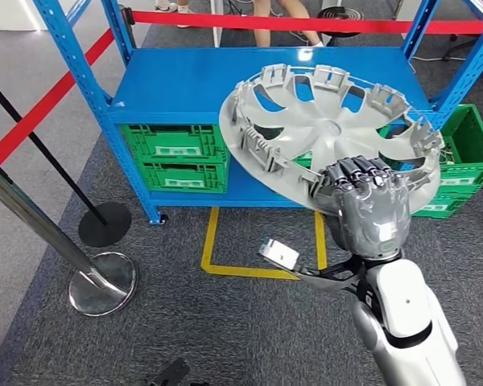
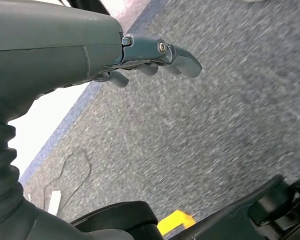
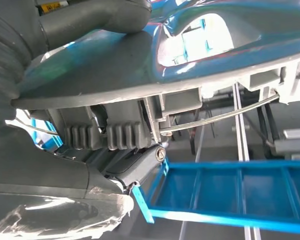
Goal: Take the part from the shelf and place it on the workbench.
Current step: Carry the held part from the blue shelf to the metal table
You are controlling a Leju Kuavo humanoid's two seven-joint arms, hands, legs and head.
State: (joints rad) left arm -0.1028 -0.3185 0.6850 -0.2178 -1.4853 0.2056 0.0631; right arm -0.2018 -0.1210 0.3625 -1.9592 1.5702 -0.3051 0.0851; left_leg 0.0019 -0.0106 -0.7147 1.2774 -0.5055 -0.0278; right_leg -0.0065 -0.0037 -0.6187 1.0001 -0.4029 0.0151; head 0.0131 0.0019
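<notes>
Head view: a silver wheel cover [image 1: 324, 133] is held up, tilted, in front of the blue shelf [image 1: 184, 80], inner side with clips turned to the camera. Its near rim is gripped by the right hand [image 1: 369, 205], fingers [image 1: 357, 169] curled over the edge. Green crates [image 1: 178, 154] are seen under the shelf top, yellow floor tape [image 1: 210, 241] on grey carpet below. Right wrist view: the rim of the wheel cover [image 3: 103, 65] is clamped between thumb and fingers [image 3: 141, 162]. Left wrist view: the left hand [image 2: 152, 52] is seen over carpet, fingers extended, nothing held.
</notes>
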